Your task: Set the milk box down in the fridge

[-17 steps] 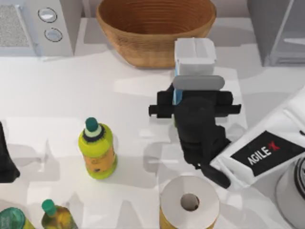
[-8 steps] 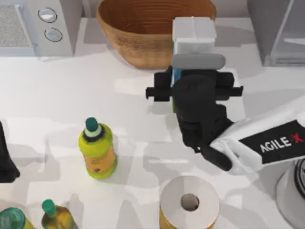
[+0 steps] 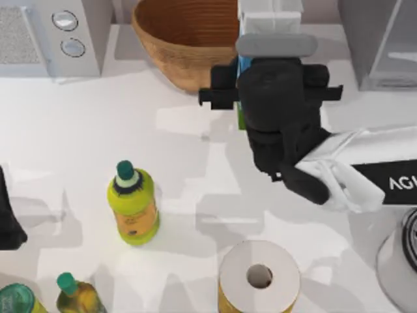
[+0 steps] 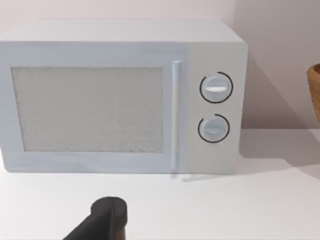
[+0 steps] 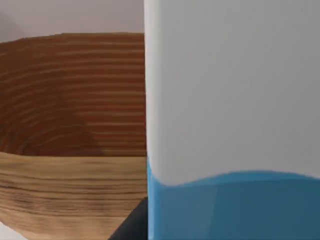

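Observation:
My right gripper (image 3: pixel 270 73) is shut on the milk box (image 3: pixel 270 14), a carton with a white top, a blue side strip and a green bottom. The carton hangs upright at the back of the table, overlapping the right rim of the woven basket (image 3: pixel 186 39). In the right wrist view the milk box (image 5: pixel 230 125) stands close in front of the basket (image 5: pixel 70 135), white above blue. The fridge (image 3: pixel 381 42), a dark grey cabinet with a paler inner panel, stands at the back right corner, to the right of the carton. My left gripper (image 3: pixel 6 225) is parked at the table's left edge.
A light grey microwave (image 3: pixel 45 32) with two knobs stands at the back left, also facing the left wrist camera as microwave (image 4: pixel 120 95). A yellow-green bottle (image 3: pixel 133 205) stands left of centre. A paper roll (image 3: pixel 259 277) and two more bottles (image 3: pixel 75 293) stand along the front edge.
My right gripper has carried the milk box up and toward the back of the table, from in front of the basket to over its right rim. The left arm has not moved.

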`<state>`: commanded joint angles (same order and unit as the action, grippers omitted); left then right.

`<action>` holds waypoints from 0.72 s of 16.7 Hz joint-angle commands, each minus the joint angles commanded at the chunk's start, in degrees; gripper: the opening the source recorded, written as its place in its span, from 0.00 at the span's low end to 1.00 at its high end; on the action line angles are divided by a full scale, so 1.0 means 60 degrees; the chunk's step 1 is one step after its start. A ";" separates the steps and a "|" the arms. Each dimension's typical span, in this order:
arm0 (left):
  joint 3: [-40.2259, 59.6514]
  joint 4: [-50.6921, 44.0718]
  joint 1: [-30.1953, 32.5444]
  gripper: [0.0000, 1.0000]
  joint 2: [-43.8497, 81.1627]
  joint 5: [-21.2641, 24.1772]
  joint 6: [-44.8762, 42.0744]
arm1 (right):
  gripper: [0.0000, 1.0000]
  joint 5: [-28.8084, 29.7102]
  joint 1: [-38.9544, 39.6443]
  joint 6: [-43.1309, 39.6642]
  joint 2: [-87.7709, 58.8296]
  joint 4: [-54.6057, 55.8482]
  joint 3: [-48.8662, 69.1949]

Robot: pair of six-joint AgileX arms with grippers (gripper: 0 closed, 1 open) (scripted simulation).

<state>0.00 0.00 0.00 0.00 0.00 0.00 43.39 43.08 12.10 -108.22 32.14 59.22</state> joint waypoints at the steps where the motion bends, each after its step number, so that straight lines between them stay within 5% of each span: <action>1: 0.0000 0.0000 0.0000 1.00 0.0000 0.0000 0.0000 | 0.00 -0.0002 -0.0001 0.0000 0.0254 -0.0402 0.0074; 12: 0.0000 0.0000 0.0000 1.00 0.0000 0.0000 0.0000 | 0.00 -0.0057 -0.0035 0.0017 0.1086 -0.1519 0.0388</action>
<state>0.00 0.00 0.00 0.00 0.00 0.00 43.05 42.87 12.20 -101.70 23.03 61.54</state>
